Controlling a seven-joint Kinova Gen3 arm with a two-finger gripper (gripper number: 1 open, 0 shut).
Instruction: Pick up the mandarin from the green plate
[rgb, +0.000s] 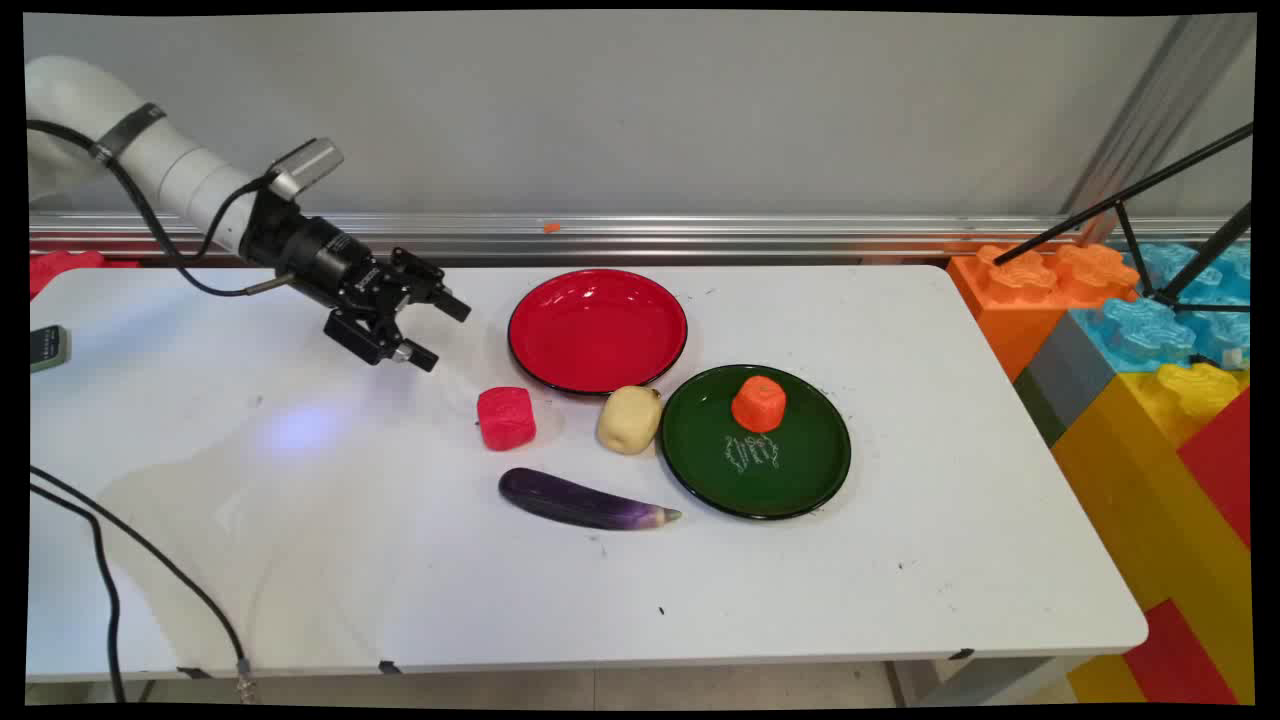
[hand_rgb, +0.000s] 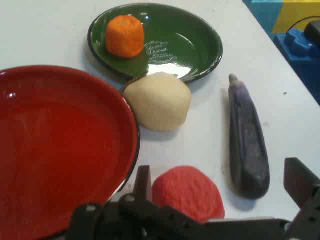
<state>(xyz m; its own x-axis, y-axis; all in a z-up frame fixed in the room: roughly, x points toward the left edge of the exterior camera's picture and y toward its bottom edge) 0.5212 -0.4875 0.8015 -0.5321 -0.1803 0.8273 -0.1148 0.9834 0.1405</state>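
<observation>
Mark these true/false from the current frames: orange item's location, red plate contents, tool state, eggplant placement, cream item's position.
1. The orange piece sits on the green plate. True.
2. The red plate holds the red piece. False: the red plate has nothing on it; the red piece lies on the table beside its rim.
3. The tool is open and holds nothing. True: its fingers stand apart above the table, left of the red plate.
4. The eggplant lies on the green plate. False: it lies on the table, nearer the camera than the plates.
5. The cream piece sits between the red piece and the green plate. True: it is right beside both plates' rims.
</observation>
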